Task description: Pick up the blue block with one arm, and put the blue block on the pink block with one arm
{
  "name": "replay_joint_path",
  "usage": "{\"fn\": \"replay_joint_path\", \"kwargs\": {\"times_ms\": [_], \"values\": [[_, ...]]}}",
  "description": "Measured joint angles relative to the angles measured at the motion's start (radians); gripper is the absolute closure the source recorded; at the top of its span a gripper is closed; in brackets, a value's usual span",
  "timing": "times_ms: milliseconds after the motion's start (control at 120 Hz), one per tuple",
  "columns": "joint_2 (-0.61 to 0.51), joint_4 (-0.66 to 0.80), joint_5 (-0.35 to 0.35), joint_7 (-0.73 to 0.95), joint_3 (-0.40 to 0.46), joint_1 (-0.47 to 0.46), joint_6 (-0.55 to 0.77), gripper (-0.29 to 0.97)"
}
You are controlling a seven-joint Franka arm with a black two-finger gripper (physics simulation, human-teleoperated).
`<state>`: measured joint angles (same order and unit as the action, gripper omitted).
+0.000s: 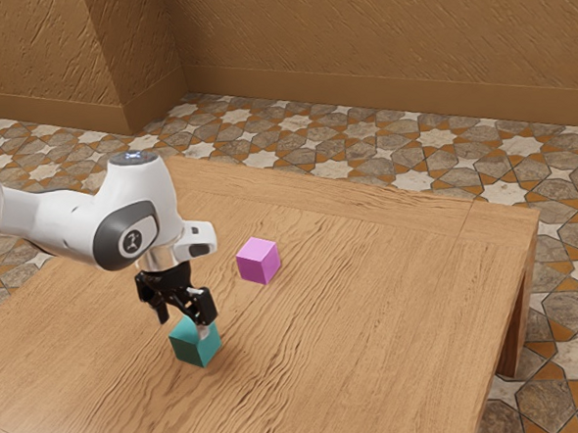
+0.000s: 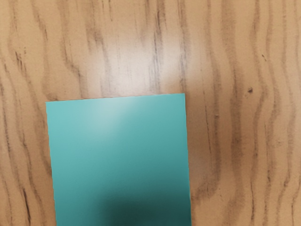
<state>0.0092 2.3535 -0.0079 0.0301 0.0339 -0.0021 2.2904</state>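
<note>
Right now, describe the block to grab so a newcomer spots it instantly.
On the brown wooden table, look right below the white arm's black jaws: a small teal-blue cube sits there. The only other block, a pink cube, lies apart, farther back.

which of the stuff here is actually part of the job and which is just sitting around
Part of the job:
blue block, right under the gripper
pink block, standing apart from it, nothing on top yet

Just surroundings:
wooden table, which only carries the two blocks
tiled floor
wood-panelled wall
</note>
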Motion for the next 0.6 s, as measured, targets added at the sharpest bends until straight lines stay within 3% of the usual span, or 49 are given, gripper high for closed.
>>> {"fn": "replay_joint_path", "kwargs": {"times_ms": [600], "values": [[0.079, -0.049, 0.001, 0.002, -0.022, -0.006, 0.002, 0.00]]}}
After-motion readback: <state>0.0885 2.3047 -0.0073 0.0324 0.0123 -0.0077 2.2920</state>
